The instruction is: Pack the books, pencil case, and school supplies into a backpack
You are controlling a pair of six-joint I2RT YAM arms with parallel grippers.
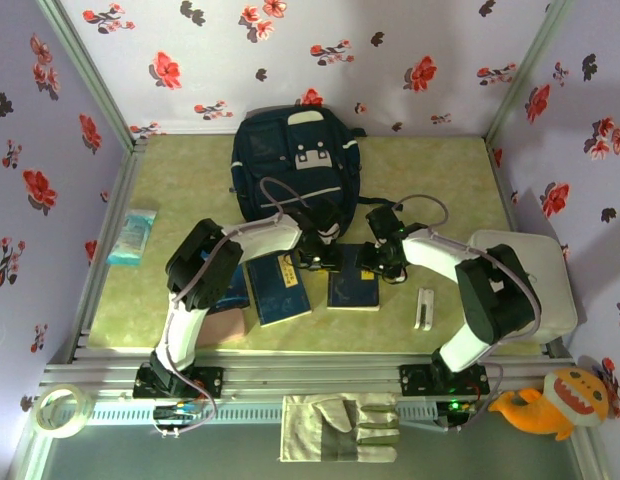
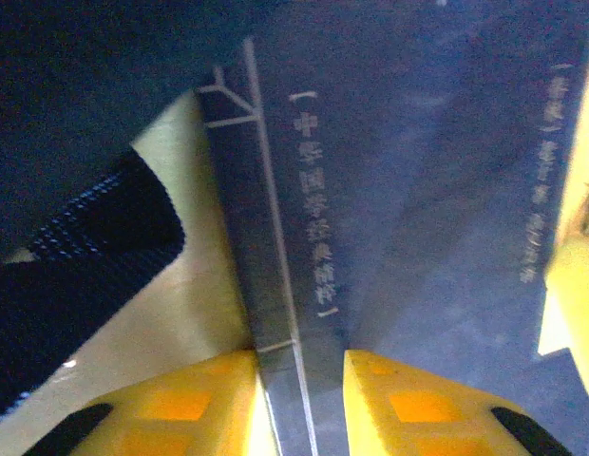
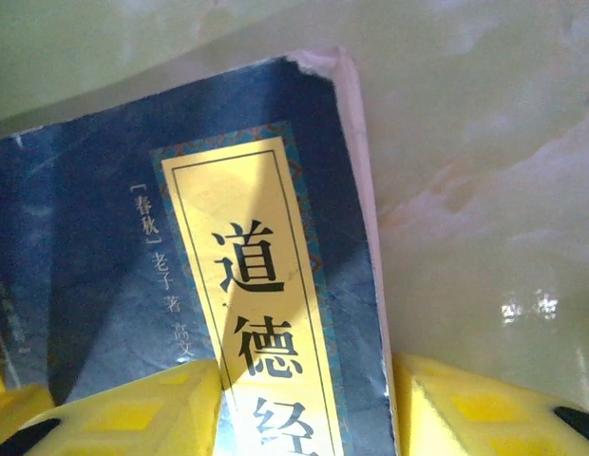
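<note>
1. Top external: we saw the large navy fabric backpack (image 1: 295,165) just beyond the left gripper (image 1: 316,258) and right gripper (image 1: 383,265).
2. Left wrist: jaws narrowly straddled the spine of a thin navy paperback (image 2: 418,190), lengthwise; grip unclear.
3. Right wrist: jaws stood half-open, empty, astride the long edge of a yellow-labelled navy paperback (image 3: 95,285).

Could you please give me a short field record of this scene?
backpack: far centre, lying flat
navy books: three, side by side, mid-table
left end effector: fingers astride a navy book's edge, grip unclear
right end effector: jaws apart at a labelled book's corner
white bar: right of the books
pale blue packet: far left
</note>
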